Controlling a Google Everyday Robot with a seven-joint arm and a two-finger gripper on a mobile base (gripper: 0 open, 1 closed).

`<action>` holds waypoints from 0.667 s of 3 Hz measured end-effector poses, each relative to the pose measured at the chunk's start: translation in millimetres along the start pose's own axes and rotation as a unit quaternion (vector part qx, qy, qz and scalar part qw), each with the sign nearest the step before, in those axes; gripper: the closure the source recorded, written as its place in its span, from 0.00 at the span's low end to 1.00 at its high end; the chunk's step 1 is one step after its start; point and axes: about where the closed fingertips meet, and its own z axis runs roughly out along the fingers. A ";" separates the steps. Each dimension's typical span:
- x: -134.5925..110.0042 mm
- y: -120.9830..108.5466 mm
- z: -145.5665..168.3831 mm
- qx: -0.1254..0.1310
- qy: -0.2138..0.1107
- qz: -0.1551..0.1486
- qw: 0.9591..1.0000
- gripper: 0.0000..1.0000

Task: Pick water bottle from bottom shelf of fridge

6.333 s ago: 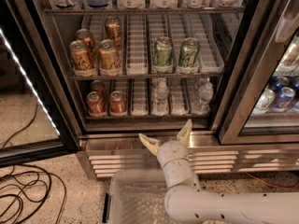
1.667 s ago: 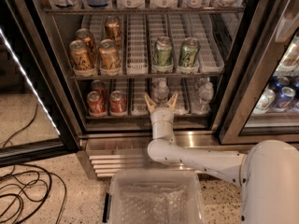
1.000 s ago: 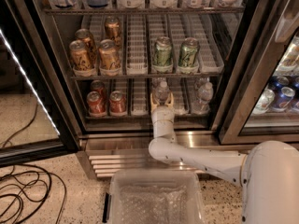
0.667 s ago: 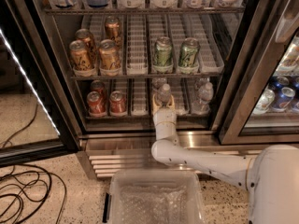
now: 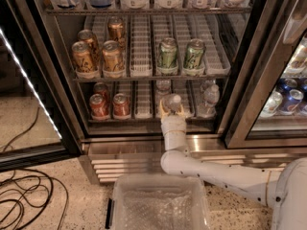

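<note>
A: How much room is there along the front edge of the bottom shelf (image 5: 144, 120)?

B: The fridge (image 5: 67, 104) stands open, with its door (image 5: 29, 80) swung out at the left. Red cans (image 5: 109, 106) sit near the shelf's left end and a spare bottle (image 5: 209, 97) near its right end. The lane between the cans and the gripper shows only white ribs.

A: And below that edge?

B: The louvred grille (image 5: 124, 162) comes first, with a clear bin (image 5: 160, 207) on the floor just in front of it. Cables (image 5: 24, 200) lie at the lower left.

A: How does the arm lie?

B: The arm (image 5: 216, 174) comes in from the lower right and runs low across the grille. It bends at an elbow and rises straight up to about the middle of the shelf's front edge.

A: And the gripper?

B: The gripper (image 5: 171, 110) points up at that front edge. Its pale fingers (image 5: 163, 112) are drawn in narrow on either side of the water bottle (image 5: 172, 102). The bottle leans forward at the front of the middle lane.
</note>
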 end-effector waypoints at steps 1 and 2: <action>-32.9 1.1 -21.5 -0.029 -0.016 0.006 0.999 1.00; -77.6 6.0 -48.4 -0.079 -0.033 -0.003 0.996 1.00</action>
